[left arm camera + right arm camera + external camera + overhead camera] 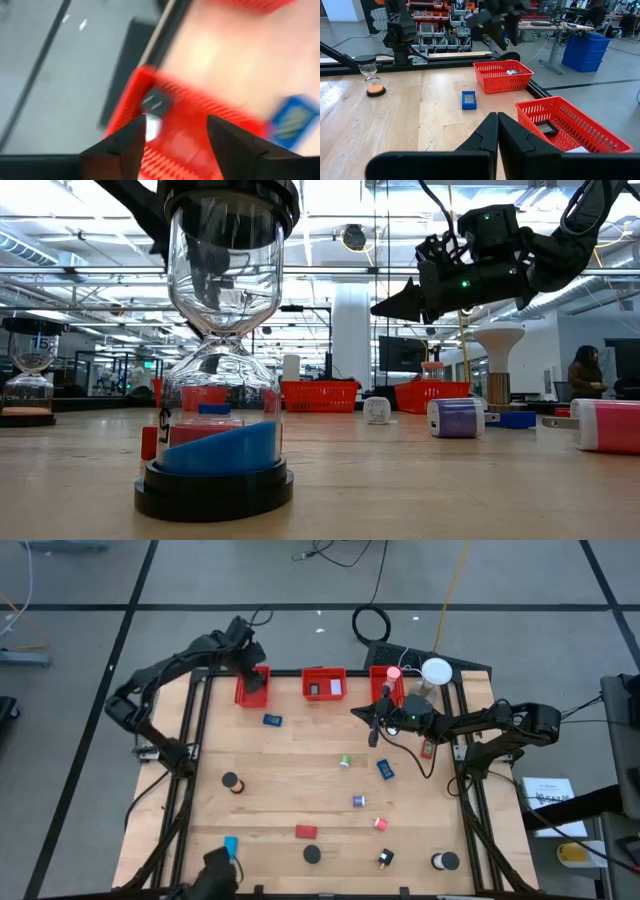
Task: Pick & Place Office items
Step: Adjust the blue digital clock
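Note:
My left gripper (250, 668) is open and hovers over the left red bin (252, 690); in the left wrist view its fingers (132, 145) stand above the bin's floor, where a dark bit (156, 100) and a white bit (152, 126) lie. My right gripper (372, 722) is shut and empty, raised above the table in the low view (395, 302); its wrist view (497, 125) looks toward the bins. Small office items lie loose on the wood: a blue block (272, 720), a green bit (345, 761), another blue block (385, 769), a black disc (232, 782) and a red block (306, 832).
The middle bin (324, 684) and the right bin (387, 683) stand along the far edge, with a white round lamp (435, 672) beside them. An hourglass with blue sand (215, 450) stands at the near edge. More bits lie at the near right (386, 858). A person (585, 385) is in the room behind.

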Motion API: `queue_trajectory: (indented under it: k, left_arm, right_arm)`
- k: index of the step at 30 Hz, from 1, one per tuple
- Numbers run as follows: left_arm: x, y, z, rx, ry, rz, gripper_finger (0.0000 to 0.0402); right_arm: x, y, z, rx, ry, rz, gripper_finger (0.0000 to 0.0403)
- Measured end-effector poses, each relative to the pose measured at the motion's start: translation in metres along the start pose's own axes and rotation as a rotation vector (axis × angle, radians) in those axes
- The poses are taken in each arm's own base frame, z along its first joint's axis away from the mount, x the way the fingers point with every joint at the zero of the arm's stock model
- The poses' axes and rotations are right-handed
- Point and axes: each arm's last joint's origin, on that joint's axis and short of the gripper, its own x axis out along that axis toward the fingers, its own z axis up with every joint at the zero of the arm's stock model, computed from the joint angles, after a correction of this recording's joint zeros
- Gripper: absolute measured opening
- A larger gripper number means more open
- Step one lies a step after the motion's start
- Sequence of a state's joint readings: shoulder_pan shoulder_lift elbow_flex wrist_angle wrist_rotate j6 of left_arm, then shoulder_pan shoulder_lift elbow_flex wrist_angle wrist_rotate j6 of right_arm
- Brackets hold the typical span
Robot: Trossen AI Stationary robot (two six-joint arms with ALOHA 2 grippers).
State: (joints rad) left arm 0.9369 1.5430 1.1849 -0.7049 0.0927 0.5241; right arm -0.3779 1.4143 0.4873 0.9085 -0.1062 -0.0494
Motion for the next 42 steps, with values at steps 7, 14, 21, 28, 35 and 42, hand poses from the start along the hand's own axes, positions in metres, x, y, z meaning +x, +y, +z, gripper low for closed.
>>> queue_trajectory:
  k: [7, 14, 21, 28, 35, 42]
  left_arm:
    - [-0.008, -0.042, -0.014, 0.026, -0.184, -0.086, 0.0094]
    - [0.014, -0.083, -0.038, 0.022, -0.129, -0.126, 0.0006]
    - [0.035, -0.121, -0.031, 0.105, -0.120, 0.026, 0.0006]
    - [0.058, -0.132, -0.033, 0.083, -0.029, 0.079, 0.0002]
    - [0.080, -0.144, -0.039, 0.087, 0.062, 0.114, 0.0002]
    - [0.081, -0.155, -0.038, 0.082, 0.062, 0.109, 0.0003]
  right_arm:
    - [0.000, 0.000, 0.000, 0.000, 0.000, 0.000, 0.0001]
    - [0.000, 0.000, 0.001, -0.001, -0.008, 0.000, 0.0001]
    - [0.000, 0.000, 0.002, 0.008, -0.024, 0.002, 0.0000]
    - [0.000, 0.000, 0.003, 0.026, -0.031, 0.002, 0.0000]
    - [0.000, 0.000, 0.003, 0.027, -0.031, 0.002, 0.0000]
    - [0.000, 0.000, 0.003, 0.027, -0.031, 0.002, 0.0000]
